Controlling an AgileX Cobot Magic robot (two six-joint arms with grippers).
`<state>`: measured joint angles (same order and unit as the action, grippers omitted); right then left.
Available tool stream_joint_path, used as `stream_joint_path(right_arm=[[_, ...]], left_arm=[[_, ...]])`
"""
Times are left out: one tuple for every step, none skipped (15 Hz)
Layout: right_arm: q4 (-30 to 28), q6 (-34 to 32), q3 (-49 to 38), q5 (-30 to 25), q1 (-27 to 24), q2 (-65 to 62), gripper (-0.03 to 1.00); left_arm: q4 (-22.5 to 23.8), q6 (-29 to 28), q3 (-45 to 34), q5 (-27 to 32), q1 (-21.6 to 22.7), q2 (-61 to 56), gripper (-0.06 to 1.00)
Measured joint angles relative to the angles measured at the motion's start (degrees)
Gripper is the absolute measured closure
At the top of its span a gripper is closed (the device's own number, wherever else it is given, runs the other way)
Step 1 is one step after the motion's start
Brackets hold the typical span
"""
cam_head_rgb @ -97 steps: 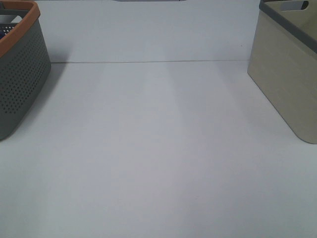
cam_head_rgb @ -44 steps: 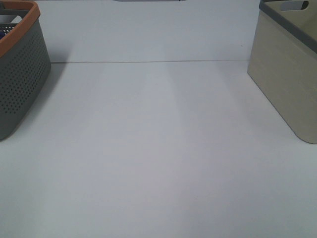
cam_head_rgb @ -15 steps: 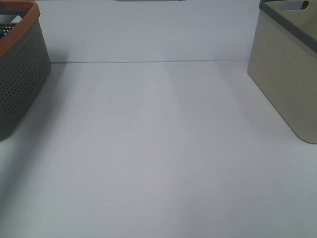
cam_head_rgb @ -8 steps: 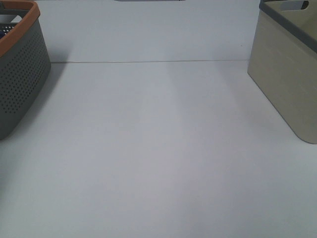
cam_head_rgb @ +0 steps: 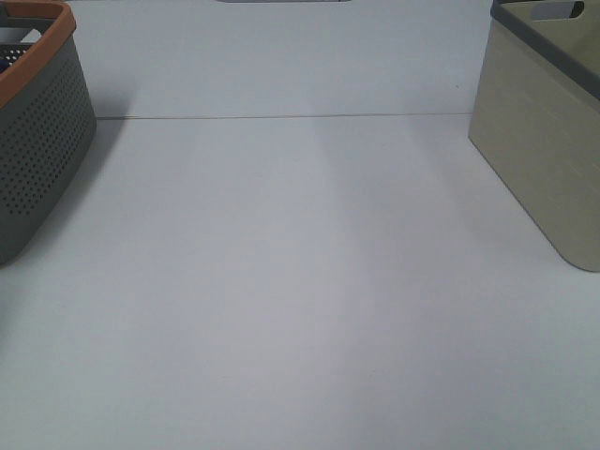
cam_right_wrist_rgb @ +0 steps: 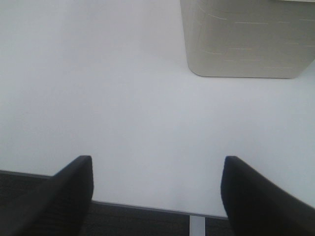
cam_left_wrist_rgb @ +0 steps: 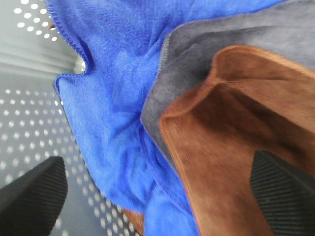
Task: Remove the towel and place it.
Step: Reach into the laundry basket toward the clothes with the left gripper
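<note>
We saw a white tabletop [cam_head_rgb: 300, 281] carrying a grey perforated basket [cam_head_rgb: 37, 141] at its left edge and a beige bin [cam_head_rgb: 539, 141] at its right edge.

Hardly anything differs in the high view: at most, the faint shading on the surface [cam_head_rgb: 56, 291] beside the grey basket [cam_head_rgb: 42, 141] shifts slightly.

Even, diffuse overhead light; white counter [cam_head_rgb: 300, 281] bright, washed out, bluish cast. Soft shadow beside perforated basket [cam_head_rgb: 42, 141]. Left wrist view soft, brown towel [cam_left_wrist_rgb: 226, 162] blurred; left tool fingertips [cam_left_wrist_rgb: 34, 201], right tool fingertips [cam_right_wrist_rgb: 64, 196] dark, defocused.
</note>
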<state>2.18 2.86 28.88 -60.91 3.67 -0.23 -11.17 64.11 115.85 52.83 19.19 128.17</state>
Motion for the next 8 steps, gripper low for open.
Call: stream_joint_path(right_arm=[[0.00, 0.00, 0.00, 0.00, 0.00, 0.00, 0.33], [0.00, 0.00, 0.00, 0.00, 0.00, 0.00, 0.33], [0.00, 0.00, 0.00, 0.00, 0.00, 0.00, 0.33], [0.00, 0.00, 0.00, 0.00, 0.00, 0.00, 0.33], [0.00, 0.00, 0.00, 0.00, 0.00, 0.00, 0.33], [0.00, 0.00, 0.00, 0.00, 0.00, 0.00, 0.33], [0.00, 0.00, 0.00, 0.00, 0.00, 0.00, 0.33], [0.00, 0.00, 0.00, 0.00, 0.00, 0.00, 0.33]], left_arm=[[0.11, 1.15, 0.00, -1.66, -0.63, 1.26, -0.01], [0.11, 2.23, 0.00, -3.67, -1.43, 2.18, -0.01], [0.23, 3.27, 0.23, -5.50, -2.58, 3.27, -0.01], [0.40, 3.78, 0.92, -6.76, -3.55, 4.30, 0.00], [1.09, 4.01, 1.78, -7.45, -4.58, 5.39, 0.01], [1.66, 4.01, 2.75, -7.62, -5.27, 6.25, 0.03], [2.18, 4.07, 4.07, -7.85, -6.07, 7.33, 0.05], [2.35, 4.13, 4.47, -8.02, -6.30, 7.85, 0.06]])
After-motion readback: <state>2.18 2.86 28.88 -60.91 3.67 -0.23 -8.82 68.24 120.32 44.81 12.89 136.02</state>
